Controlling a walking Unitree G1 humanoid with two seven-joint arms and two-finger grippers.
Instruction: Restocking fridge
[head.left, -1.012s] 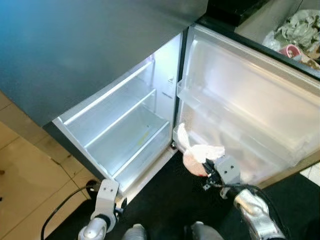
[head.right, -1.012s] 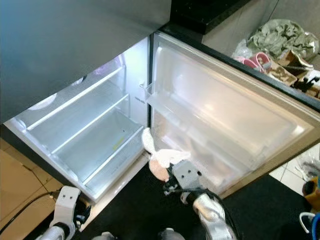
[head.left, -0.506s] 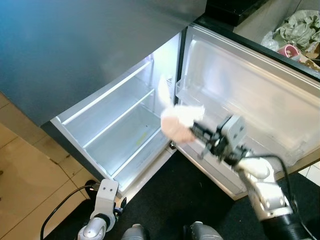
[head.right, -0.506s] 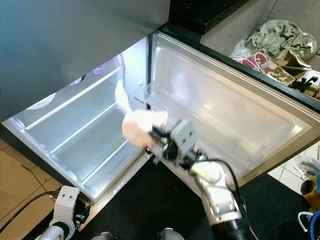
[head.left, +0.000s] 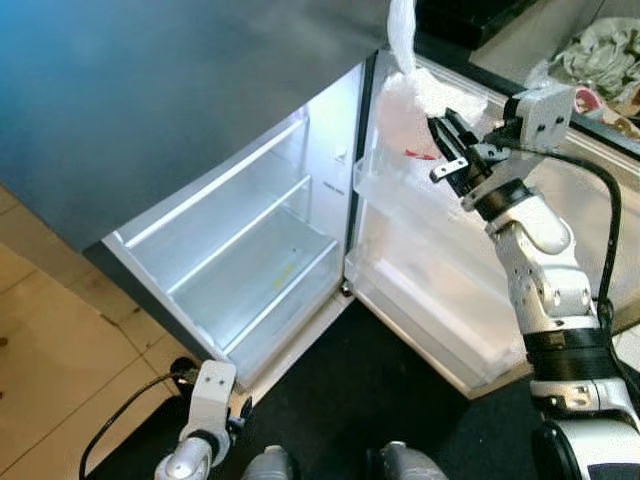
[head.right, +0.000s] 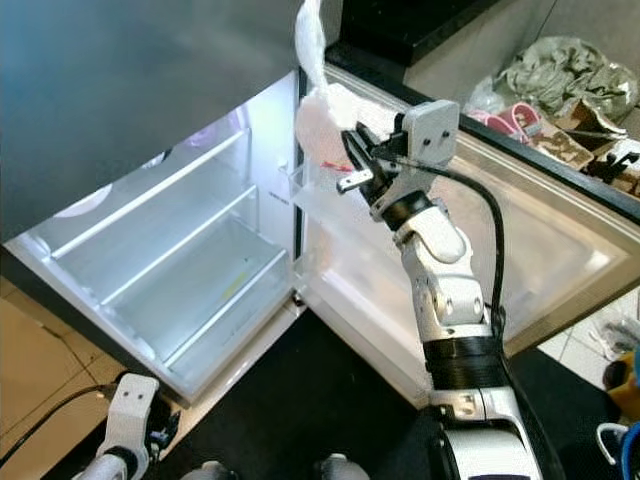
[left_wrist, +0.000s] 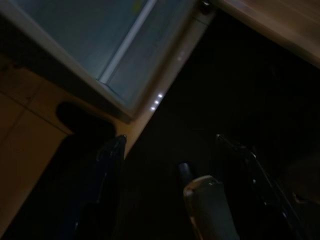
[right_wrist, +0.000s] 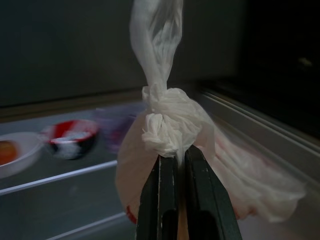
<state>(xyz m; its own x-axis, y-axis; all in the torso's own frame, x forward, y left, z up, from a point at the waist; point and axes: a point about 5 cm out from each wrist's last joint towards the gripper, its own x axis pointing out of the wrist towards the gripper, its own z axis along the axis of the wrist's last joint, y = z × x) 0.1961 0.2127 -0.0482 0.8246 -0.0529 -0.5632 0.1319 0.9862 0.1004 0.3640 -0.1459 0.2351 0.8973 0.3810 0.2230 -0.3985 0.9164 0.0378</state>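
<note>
The right gripper (head.left: 447, 150), jaws closed tight on the knotted plastic bag (head.left: 405, 115), has risen from the floor level to the upper door shelf (head.left: 400, 195), so placing seems near.

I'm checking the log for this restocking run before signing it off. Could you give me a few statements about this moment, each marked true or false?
1. The right gripper is shut on a knotted white plastic bag. True.
2. The fridge door is closed. False: it stands wide open.
3. The bag is resting on the lowest inner shelf. False: it is held up high near the top of the door.
4. The left gripper hangs low over the dark floor, holding nothing. True.
5. A bowl with red markings sits on a fridge shelf beyond the bag. True.
</note>
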